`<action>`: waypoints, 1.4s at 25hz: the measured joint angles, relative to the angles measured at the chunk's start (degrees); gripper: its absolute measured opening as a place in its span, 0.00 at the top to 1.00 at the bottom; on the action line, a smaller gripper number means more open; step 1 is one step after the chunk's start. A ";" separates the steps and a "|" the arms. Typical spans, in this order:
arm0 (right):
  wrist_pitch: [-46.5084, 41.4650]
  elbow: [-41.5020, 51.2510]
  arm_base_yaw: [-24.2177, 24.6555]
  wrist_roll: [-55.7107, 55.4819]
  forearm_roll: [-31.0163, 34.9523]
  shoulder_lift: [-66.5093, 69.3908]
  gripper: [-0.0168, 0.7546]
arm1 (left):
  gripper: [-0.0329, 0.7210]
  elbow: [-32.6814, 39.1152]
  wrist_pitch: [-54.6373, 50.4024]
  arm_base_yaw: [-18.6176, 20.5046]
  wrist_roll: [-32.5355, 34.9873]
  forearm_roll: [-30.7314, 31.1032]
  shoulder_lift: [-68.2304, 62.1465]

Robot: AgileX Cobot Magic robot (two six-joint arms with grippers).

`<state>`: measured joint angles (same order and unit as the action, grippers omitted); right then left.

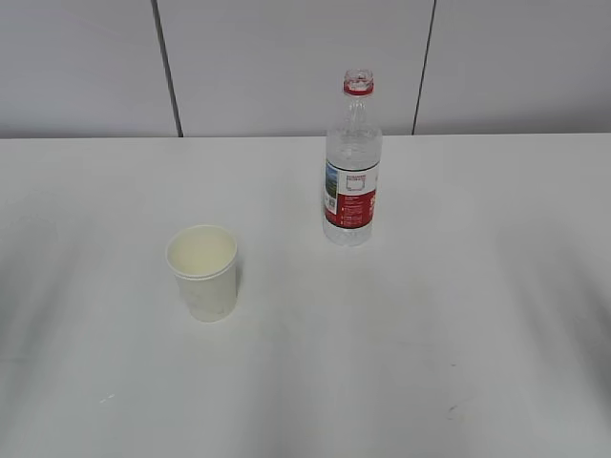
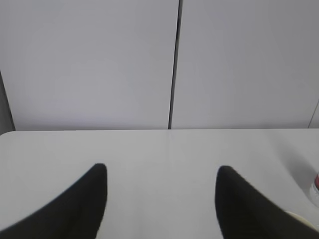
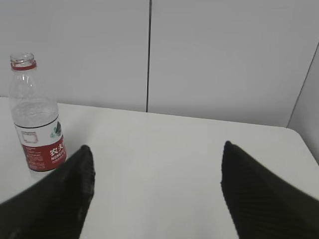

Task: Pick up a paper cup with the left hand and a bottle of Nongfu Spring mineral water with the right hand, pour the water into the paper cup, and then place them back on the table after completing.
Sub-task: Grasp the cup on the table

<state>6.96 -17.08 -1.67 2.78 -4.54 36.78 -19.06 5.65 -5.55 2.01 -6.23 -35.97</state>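
Two items are seen on the table: the paper cup nearer, and the uncapped bottle farther, at two o'clock from it. The left gripper and right gripper are held open, empty. A cup rim is possibly glimpsed at lower right in the left wrist view.

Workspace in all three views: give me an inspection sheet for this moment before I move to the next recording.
Surface: white table, bare apart from two things; a few faint specks near the front edge.
Job's things: paper cup upright, left of centre; bottle upright behind it to the right, cap off, red neck ring, water in it. Apart from each other.
Clutter: nothing seen.
Grippers: left pincer open, empty; right pincer open, empty, bottle ahead to its left.
Cables: nothing seen.
Surroundings: grey panelled wall with dark seams.
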 joint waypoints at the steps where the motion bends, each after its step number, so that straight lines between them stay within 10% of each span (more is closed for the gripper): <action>1: 0.00 0.00 -0.46 0.00 -0.24 0.09 0.22 | 0.39 0.00 0.00 0.00 0.00 0.00 0.00; 23: 14.41 0.00 -1.12 -0.25 -5.78 15.53 0.22 | 0.45 0.00 0.41 0.00 0.00 0.00 0.00; 35: 37.91 -0.10 -1.12 -5.77 -16.14 35.87 0.22 | 0.47 0.00 6.88 0.00 0.00 -1.16 -14.51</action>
<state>44.87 -17.18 -2.78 -2.99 -20.68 72.65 -19.06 12.53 -5.55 2.01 -7.39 -50.48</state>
